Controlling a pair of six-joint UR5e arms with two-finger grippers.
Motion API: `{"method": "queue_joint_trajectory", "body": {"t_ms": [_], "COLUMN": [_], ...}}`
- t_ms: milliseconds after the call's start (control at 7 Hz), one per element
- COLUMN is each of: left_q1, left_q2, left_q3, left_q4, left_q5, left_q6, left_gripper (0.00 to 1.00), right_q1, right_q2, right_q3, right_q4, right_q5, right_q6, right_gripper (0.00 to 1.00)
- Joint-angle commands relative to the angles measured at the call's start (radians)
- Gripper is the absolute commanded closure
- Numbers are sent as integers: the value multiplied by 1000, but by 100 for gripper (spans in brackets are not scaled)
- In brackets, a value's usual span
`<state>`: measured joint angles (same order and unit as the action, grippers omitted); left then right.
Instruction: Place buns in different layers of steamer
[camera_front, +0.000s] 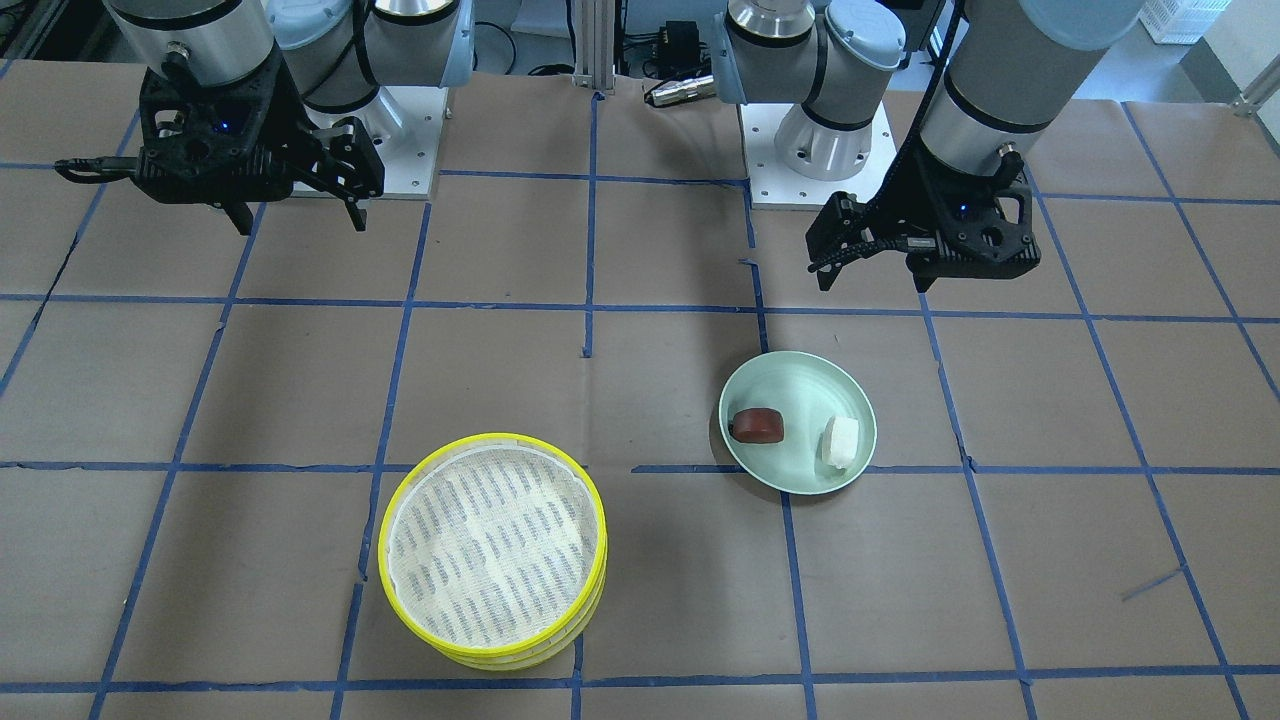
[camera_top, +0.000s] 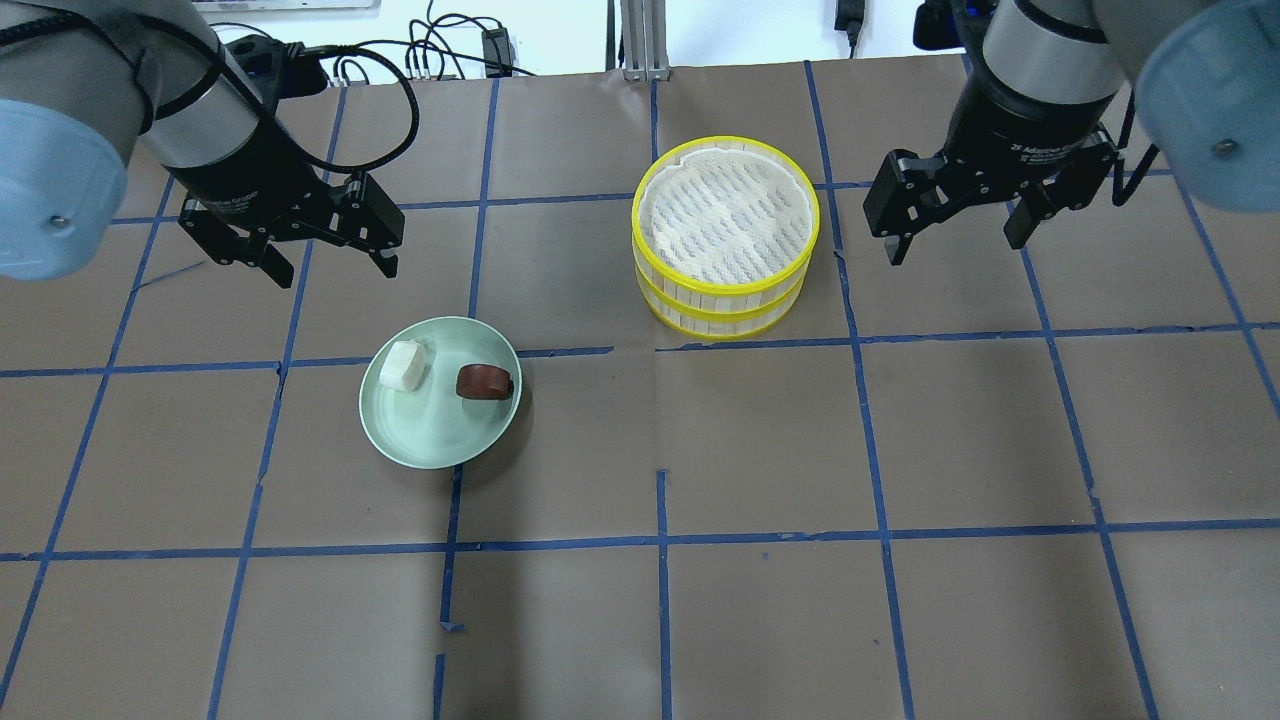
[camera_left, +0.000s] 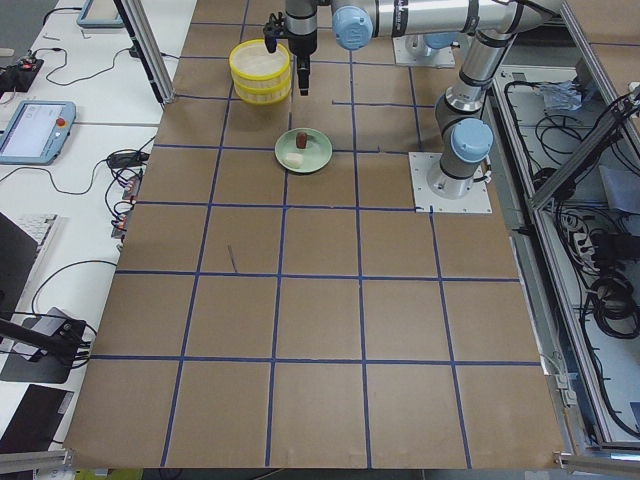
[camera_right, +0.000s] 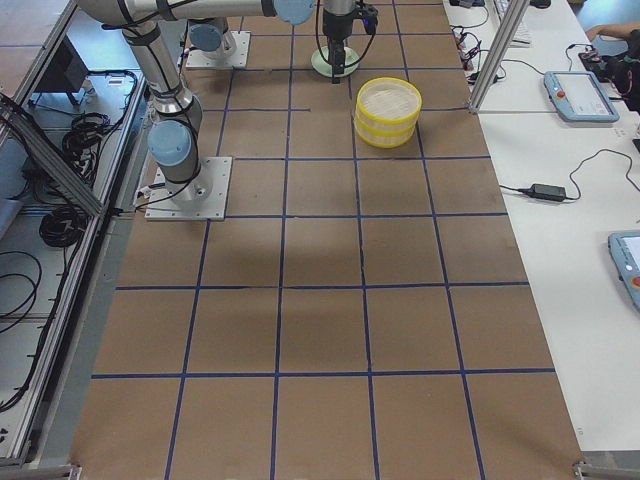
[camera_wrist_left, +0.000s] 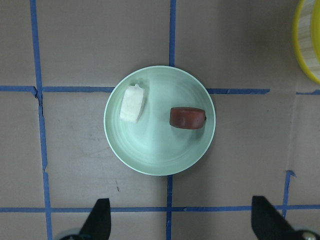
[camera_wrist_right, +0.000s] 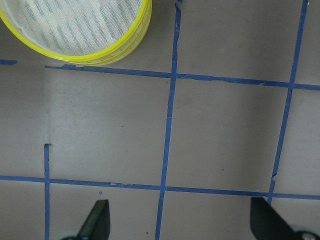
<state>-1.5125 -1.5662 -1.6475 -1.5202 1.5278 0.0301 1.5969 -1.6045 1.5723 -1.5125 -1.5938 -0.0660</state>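
The dark reddish-brown bun (camera_top: 485, 382) and the white bun (camera_top: 404, 366) lie apart on a pale green plate (camera_top: 430, 440). They also show in the left wrist view, brown (camera_wrist_left: 187, 117) and white (camera_wrist_left: 132, 103). The stacked steamer layers (camera_top: 725, 205), with yellow rims and an empty mesh top floor, stand right of the plate. My left gripper (camera_top: 335, 272) hovers open and empty just beyond the plate. My right gripper (camera_top: 952, 248) hovers open and empty to the right of the steamer. In the front view the buns (camera_front: 757, 424) (camera_front: 840, 442) sit below the left gripper (camera_front: 872, 285).
The brown paper table (camera_top: 760, 450) is marked with a blue tape grid. The arm base plates (camera_front: 820, 160) stand at the robot's edge. The steamer's edge shows in the left wrist view (camera_wrist_left: 307, 45) and the right wrist view (camera_wrist_right: 75, 25).
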Motion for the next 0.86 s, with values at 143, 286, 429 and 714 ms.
{"method": "queue_joint_trajectory", "body": {"t_ms": [143, 286, 429, 714], "left_q1": [0, 0, 0, -12], "left_q2": [0, 2, 5, -46], "left_q3": [0, 0, -6, -87], "left_q4": [0, -2, 1, 78], "left_q5": [0, 0, 2, -27], "left_q6": [1, 1, 4, -3], "left_gripper": [0, 0, 0, 0], "right_q1": [0, 0, 2, 11], "right_q2": [0, 0, 18, 234], "right_q3": [0, 0, -2, -111], "right_q4": [0, 0, -21, -186], "right_q5": [0, 0, -3, 29], "right_q6": [0, 2, 5, 46], "right_gripper": [0, 0, 0, 0]}}
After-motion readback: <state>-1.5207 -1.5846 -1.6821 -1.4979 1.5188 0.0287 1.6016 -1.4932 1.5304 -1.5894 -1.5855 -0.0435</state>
